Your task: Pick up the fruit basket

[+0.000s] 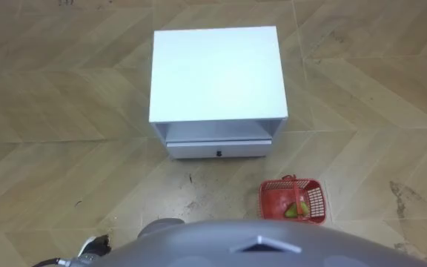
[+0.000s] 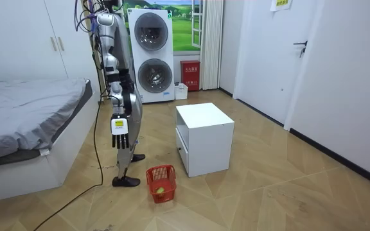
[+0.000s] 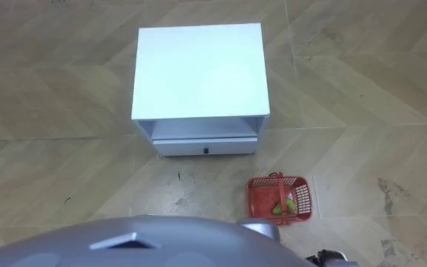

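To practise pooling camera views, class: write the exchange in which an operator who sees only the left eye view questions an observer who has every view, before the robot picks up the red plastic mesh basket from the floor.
Operator: I see the red plastic mesh basket on the wooden floor, off the front right corner of the white boxy cabinet. Is the robot bending towards it?
Observer: No. In the room view it stands upright, facing the cabinet, with the grey-covered bed behind it.
Operator: Where is its right hand?
Observer: The right hand hangs by its thigh with straight fingers, holding nothing, well above the basket.
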Robot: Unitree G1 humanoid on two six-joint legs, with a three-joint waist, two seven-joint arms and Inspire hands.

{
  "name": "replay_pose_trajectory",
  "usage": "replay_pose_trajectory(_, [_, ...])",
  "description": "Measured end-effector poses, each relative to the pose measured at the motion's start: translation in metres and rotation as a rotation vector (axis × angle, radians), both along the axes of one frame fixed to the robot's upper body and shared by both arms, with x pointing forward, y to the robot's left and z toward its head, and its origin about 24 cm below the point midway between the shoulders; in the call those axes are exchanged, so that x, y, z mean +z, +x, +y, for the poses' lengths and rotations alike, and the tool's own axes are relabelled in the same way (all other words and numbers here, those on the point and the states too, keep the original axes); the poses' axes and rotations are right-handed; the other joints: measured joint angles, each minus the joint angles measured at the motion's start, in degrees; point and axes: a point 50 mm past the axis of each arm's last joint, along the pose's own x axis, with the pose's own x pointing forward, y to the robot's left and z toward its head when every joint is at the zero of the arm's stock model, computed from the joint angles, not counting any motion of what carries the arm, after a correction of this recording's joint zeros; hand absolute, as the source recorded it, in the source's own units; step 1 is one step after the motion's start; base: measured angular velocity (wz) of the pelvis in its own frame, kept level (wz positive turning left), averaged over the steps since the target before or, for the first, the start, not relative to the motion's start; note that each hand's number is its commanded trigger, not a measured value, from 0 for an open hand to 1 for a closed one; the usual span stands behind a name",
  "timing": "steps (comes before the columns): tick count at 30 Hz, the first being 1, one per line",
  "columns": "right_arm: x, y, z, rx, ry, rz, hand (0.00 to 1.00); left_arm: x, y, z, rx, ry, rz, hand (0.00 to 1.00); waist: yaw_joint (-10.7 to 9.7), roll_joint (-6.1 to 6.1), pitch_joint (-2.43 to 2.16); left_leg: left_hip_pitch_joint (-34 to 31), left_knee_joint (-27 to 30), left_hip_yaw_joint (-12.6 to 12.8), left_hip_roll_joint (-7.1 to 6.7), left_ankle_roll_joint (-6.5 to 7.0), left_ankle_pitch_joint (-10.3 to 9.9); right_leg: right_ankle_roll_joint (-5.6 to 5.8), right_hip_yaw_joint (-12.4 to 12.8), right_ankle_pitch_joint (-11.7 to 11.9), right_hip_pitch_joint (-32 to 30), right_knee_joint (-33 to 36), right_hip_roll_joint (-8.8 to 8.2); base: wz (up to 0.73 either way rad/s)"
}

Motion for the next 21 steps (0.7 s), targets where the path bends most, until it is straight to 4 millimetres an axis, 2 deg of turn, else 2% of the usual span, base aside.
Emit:
replay_pose_trajectory(9, [-0.0012, 0.0045, 0.004, 0.074, 0.018, 0.011, 0.0, -0.0008, 0.0017, -0.0034, -0.027, -0.014, 0.004, 0.0, 0.6, -0.6, 0.21, -0.1, 0.1, 0.0, -0.01, 0.0, 0.0, 0.0, -0.1, 0.0, 0.0, 0.0, -0.01, 0.0])
replay_pose_trajectory(21, [-0.0017, 0.008, 0.0057, 0.092, 0.017, 0.025, 0.0, -0.0011, 0.0021, -0.0045, -0.024, -0.029, 0.012, 0.0, 0.7, -0.61, 0.22, -0.1, 0.1, -0.1, -0.03, 0.01, 0.0, 0.0, 0.0, 0.0, 0.0, 0.1, -0.04, 0.0])
